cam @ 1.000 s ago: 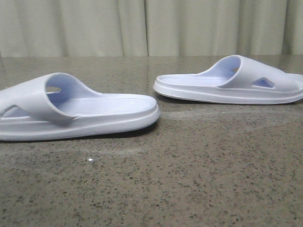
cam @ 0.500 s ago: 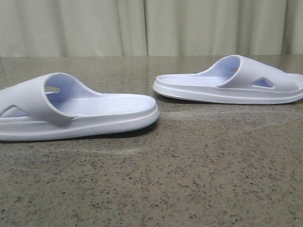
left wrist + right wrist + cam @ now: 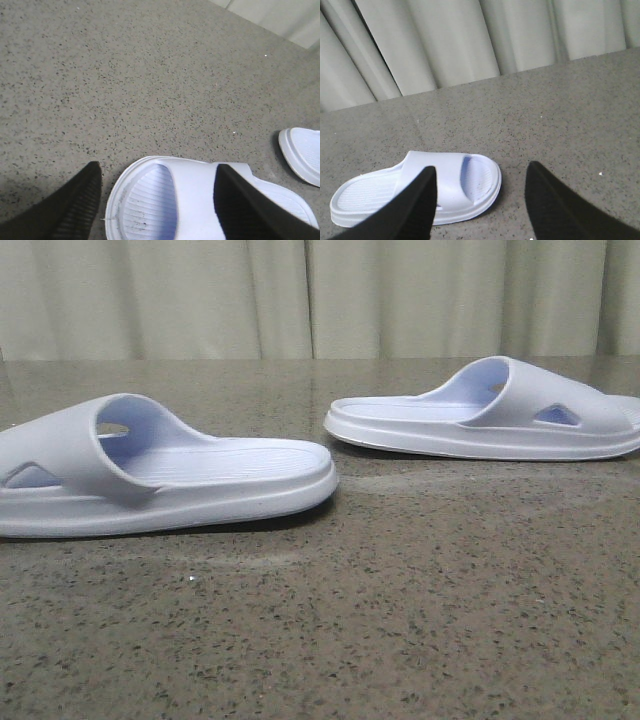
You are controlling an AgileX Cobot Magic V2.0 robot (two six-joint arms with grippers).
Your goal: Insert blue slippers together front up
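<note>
1. We are seeing both blue slippers lying sole-down and well apart on the speckled counter [image 3: 400, 620]; neither is being held, so the joining is not yet begun.
2. We are looking down the left gripper [image 3: 160, 200], whose fingers [image 3: 75, 210] are standing wide apart and clamping nothing. The left slipper [image 3: 200, 200] is lying under them: one finger is sitting just outside its rounded end, the other is crossing over its strap.
3. We are finding the right gripper [image 3: 480, 205] spread open too and empty. The right slipper [image 3: 420, 187] is lying beyond its fingers, partly behind one of them and not between the pair.
4. In the front view, the left slipper [image 3: 150, 475] and right slipper [image 3: 490, 415] are facing each other heel to heel with bare counter between.
5. We are judging nearly everything as still to do: gripping each slipper, lifting, and nesting them together fronts up.
</note>
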